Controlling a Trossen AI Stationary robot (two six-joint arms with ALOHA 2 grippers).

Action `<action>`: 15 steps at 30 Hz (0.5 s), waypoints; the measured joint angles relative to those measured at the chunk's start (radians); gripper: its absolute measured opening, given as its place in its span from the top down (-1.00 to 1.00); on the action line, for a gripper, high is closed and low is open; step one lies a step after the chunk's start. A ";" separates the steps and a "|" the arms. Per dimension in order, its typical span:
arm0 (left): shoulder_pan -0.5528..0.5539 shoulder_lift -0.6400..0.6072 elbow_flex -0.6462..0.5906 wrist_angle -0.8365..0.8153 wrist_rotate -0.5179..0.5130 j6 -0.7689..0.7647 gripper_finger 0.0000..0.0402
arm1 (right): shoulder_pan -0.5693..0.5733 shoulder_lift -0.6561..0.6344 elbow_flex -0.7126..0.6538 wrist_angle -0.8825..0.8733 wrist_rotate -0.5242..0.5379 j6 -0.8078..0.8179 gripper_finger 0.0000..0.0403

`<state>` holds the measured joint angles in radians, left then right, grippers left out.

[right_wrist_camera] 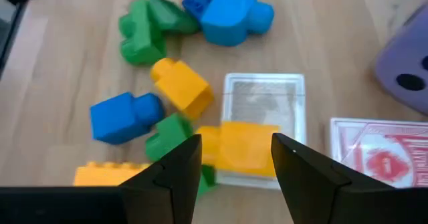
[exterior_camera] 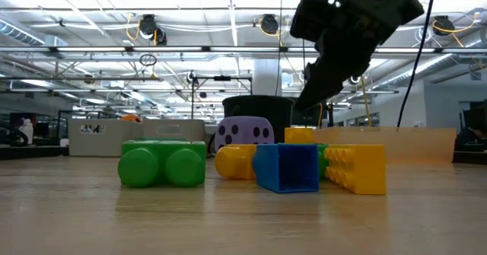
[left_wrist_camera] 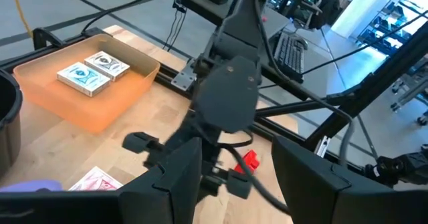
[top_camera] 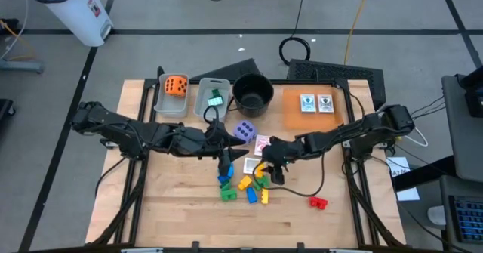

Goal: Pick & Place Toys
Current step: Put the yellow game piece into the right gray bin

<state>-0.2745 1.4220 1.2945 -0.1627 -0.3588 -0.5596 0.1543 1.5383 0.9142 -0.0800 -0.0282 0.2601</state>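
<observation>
Several small blocks lie in a cluster (top_camera: 245, 183) on the table's middle: green (exterior_camera: 162, 164), blue (exterior_camera: 288, 166) and yellow (exterior_camera: 354, 167). A red block (top_camera: 318, 202) lies apart, to the right. A purple die (top_camera: 244, 130) and a red-backed card (top_camera: 262, 143) lie just beyond the cluster. My right gripper (right_wrist_camera: 231, 164) is open above a yellow block (right_wrist_camera: 241, 147) that lies on a card (right_wrist_camera: 264, 100); its fingers stand on either side, clear of the block. My left gripper (left_wrist_camera: 234, 184) is open and empty at the cluster's left (top_camera: 225, 162), facing the right arm.
At the back stand a grey bin with an orange die (top_camera: 176, 85), a second grey bin (top_camera: 213, 98) holding something green, a round black pot (top_camera: 252, 93) and an orange tray (top_camera: 290, 109) with two cards. The table's near part is bare wood.
</observation>
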 joint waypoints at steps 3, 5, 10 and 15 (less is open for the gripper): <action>0.000 0.000 0.000 0.000 0.000 0.000 0.07 | -0.034 0.000 0.000 -0.002 0.000 0.000 0.15; 0.000 0.000 0.000 -0.001 0.000 0.000 0.07 | -0.062 0.000 0.000 -0.002 -0.013 0.000 0.15; 0.000 0.000 0.000 -0.005 0.000 0.006 0.07 | -0.134 0.003 0.000 -0.006 -0.242 0.001 0.15; 0.000 0.000 0.000 -0.007 0.000 0.012 0.07 | -0.181 0.043 -0.001 -0.007 -0.347 0.010 0.15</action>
<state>-0.2745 1.4220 1.2945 -0.1699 -0.3584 -0.5480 -0.0268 1.5817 0.9131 -0.0870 -0.3755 0.2696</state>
